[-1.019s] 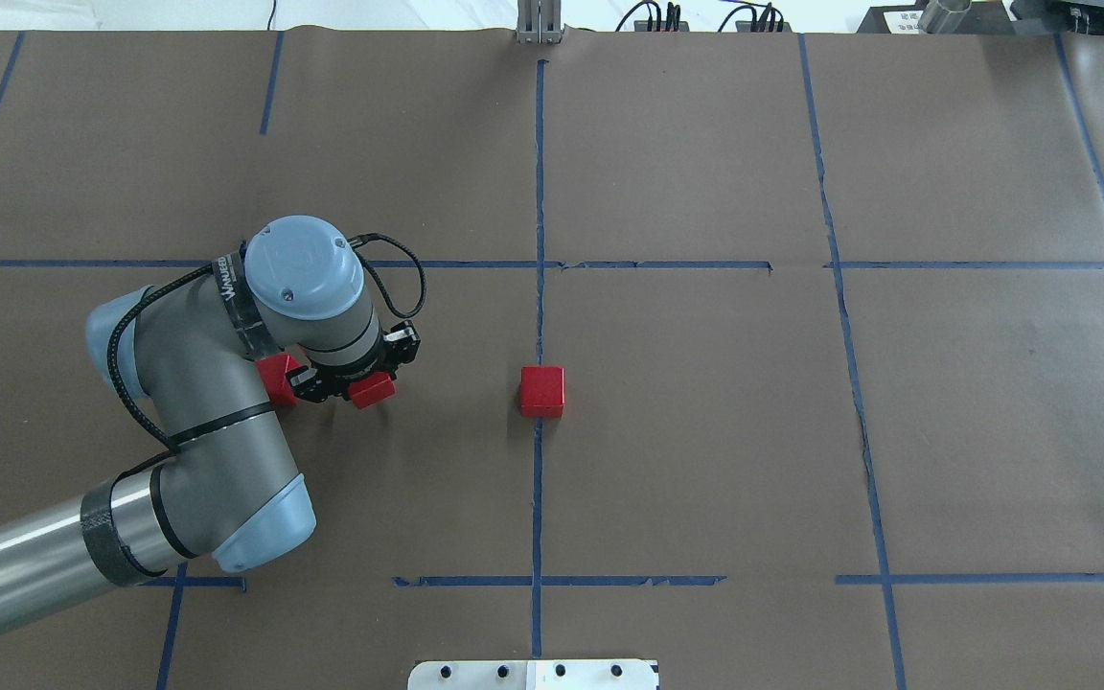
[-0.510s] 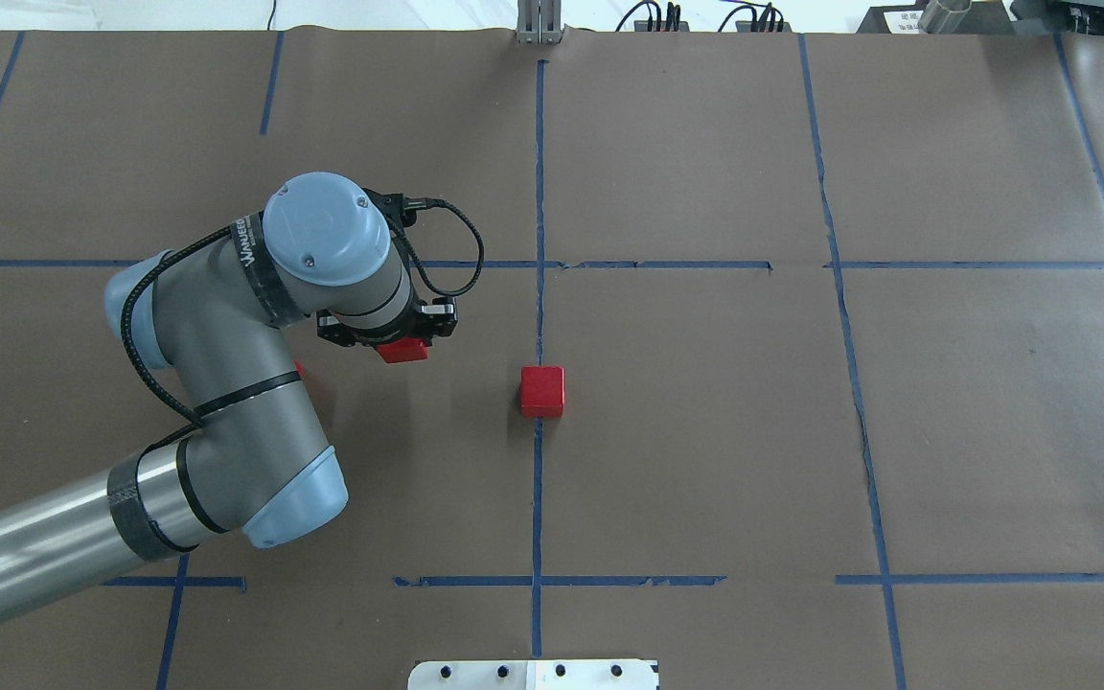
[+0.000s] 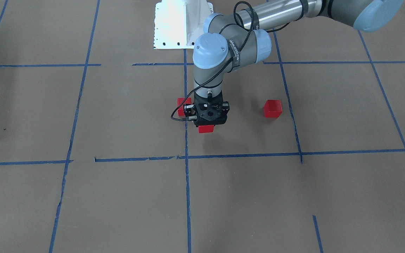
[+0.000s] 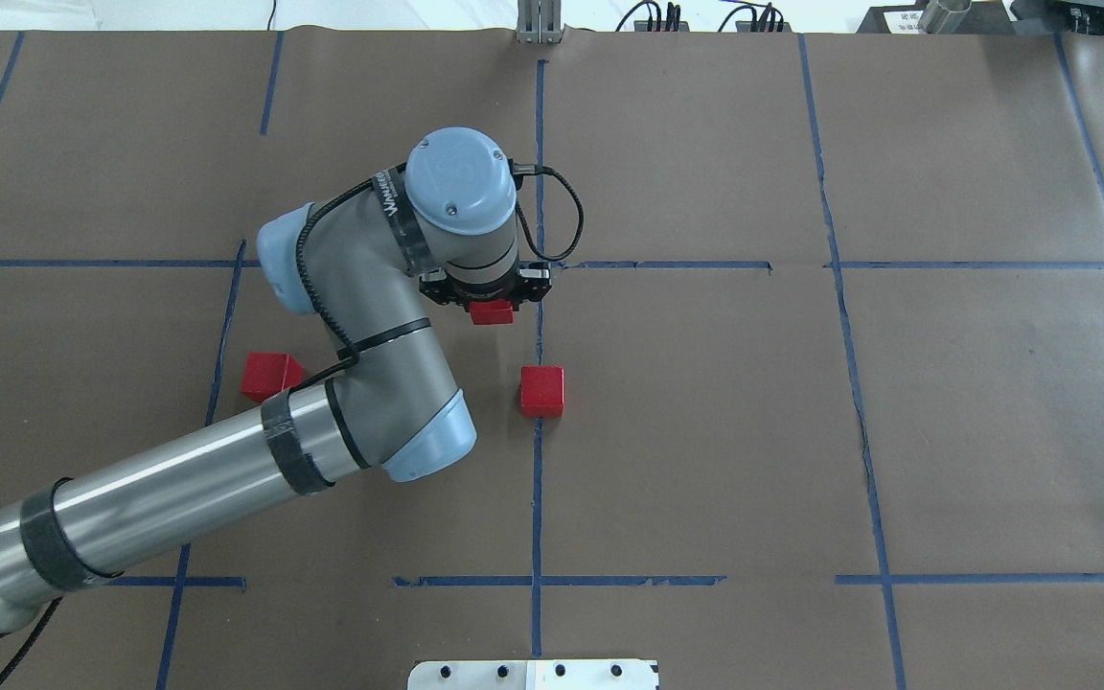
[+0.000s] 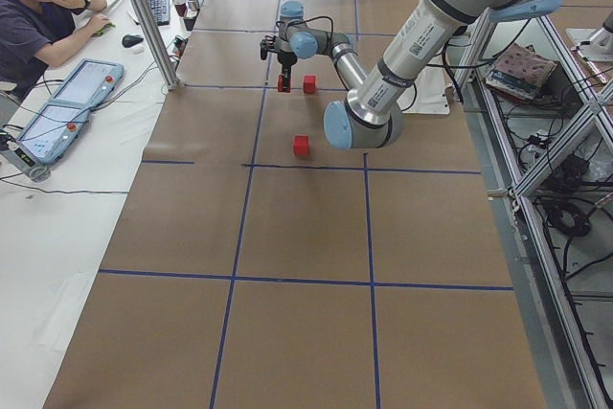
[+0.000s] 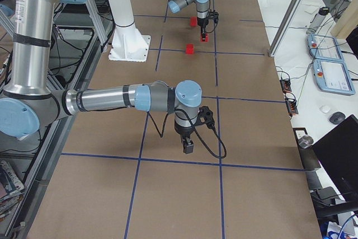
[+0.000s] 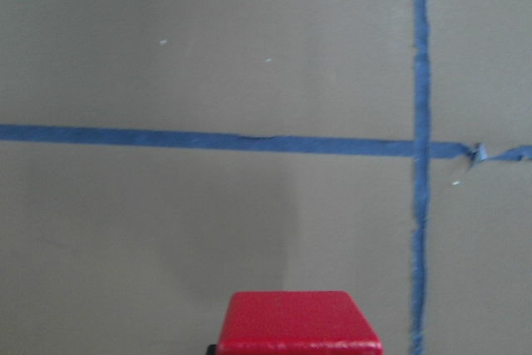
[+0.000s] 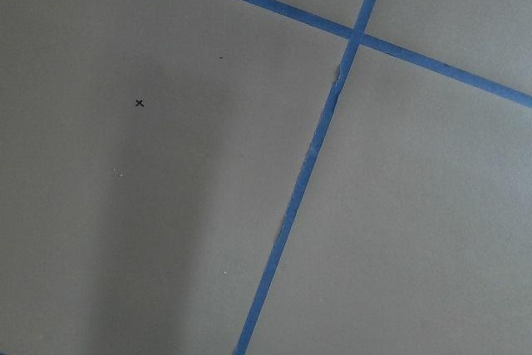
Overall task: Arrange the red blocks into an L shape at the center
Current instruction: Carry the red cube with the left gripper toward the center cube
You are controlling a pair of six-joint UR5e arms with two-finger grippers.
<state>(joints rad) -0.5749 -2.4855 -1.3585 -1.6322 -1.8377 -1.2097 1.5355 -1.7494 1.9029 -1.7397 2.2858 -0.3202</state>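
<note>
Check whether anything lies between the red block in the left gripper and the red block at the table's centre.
Nothing visible does. The left gripper holds the held block over bare paper just beyond the centre block, with only flat blue tape between them. The third block sits far off to the robot's left.

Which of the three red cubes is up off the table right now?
The cube clamped in the left gripper, held above the paper. The other two rest on it: one on the centre line, one farther left.

Three red blocks [image 4: 543, 391] [image 4: 269, 376] [image 4: 492, 312], two arms [image 4: 226, 470] [image 6: 112, 98], one operator [image 5: 38, 18].
</note>
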